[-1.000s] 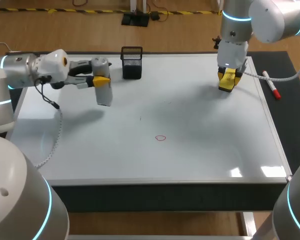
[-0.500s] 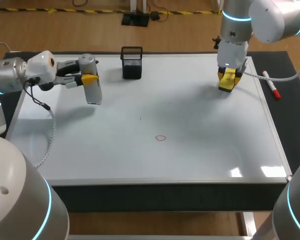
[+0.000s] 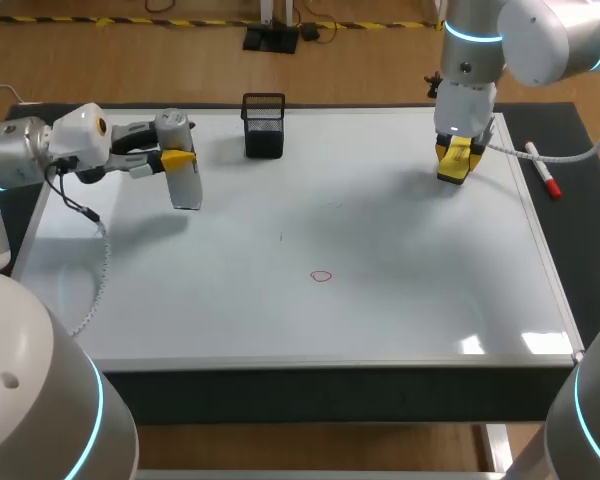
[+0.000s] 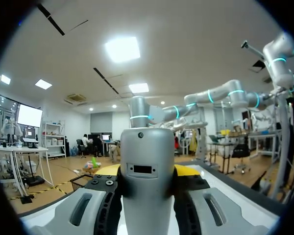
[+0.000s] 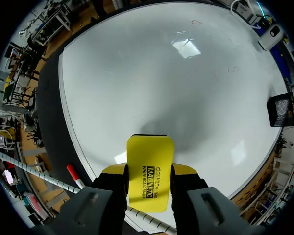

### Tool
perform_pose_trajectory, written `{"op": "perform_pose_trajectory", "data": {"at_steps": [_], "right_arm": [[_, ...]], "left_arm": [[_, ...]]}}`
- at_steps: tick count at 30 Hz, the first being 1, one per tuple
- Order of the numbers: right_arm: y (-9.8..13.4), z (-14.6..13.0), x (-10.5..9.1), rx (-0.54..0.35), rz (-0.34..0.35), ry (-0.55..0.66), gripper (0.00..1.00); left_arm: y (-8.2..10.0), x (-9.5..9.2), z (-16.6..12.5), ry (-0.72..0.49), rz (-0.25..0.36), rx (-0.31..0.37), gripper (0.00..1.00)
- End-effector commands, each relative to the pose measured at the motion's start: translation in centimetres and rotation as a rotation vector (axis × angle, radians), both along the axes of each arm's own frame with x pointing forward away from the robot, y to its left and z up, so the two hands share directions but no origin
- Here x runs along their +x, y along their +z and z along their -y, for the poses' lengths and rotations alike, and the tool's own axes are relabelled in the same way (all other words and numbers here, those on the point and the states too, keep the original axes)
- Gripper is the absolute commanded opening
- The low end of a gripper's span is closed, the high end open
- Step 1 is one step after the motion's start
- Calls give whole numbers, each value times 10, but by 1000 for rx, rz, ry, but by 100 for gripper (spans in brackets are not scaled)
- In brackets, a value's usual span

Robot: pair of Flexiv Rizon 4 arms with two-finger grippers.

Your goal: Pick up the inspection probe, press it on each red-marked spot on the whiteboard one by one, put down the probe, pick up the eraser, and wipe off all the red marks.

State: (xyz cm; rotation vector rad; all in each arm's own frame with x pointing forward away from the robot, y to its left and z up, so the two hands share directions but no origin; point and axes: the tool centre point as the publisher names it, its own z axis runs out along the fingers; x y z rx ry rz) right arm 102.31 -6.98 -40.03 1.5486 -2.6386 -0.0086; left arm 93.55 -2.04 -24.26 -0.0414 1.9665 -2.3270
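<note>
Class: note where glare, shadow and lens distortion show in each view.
Head view: glare patches on the whiteboard near its front right corner, soft shadow beneath the probe. Right wrist view: the whiteboard's edge bows, glare patches on it, dark shadow ahead of the eraser. Left wrist view: the probe looms large.

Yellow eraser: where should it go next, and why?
I'd guess the right gripper should carry the yellow eraser across the whiteboard to the red mark near its middle. That mark is not yet wiped, the eraser is already gripped, and the left gripper holds the probe off at the far left, out of the way.
</note>
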Motion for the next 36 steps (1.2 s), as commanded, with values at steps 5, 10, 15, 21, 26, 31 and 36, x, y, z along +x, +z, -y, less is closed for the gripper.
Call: {"op": "perform_pose_trajectory", "data": {"at_steps": [5, 10, 15, 21, 26, 31, 36], "right_arm": [[5, -22, -23, -40, 35, 53, 0], [16, -36, -41, -26, 61, 73, 0], [23, -59, -62, -17, 75, 113, 0], [23, -93, -91, 20, 72, 174, 0], [22, -128, -114, 28, 67, 233, 0], [28, -169, -141, 17, 88, 307, 0], [26, -201, -164, 42, 80, 356, 0]], "left_arm": [[1, 0, -1, 0, 1, -1, 0], [1, 0, -1, 0, 1, -1, 0], [1, 0, -1, 0, 1, -1, 0], [1, 0, -1, 0, 1, -1, 0], [1, 0, -1, 0, 1, -1, 0], [1, 0, -1, 0, 1, -1, 0], [1, 0, -1, 0, 1, -1, 0]]}}
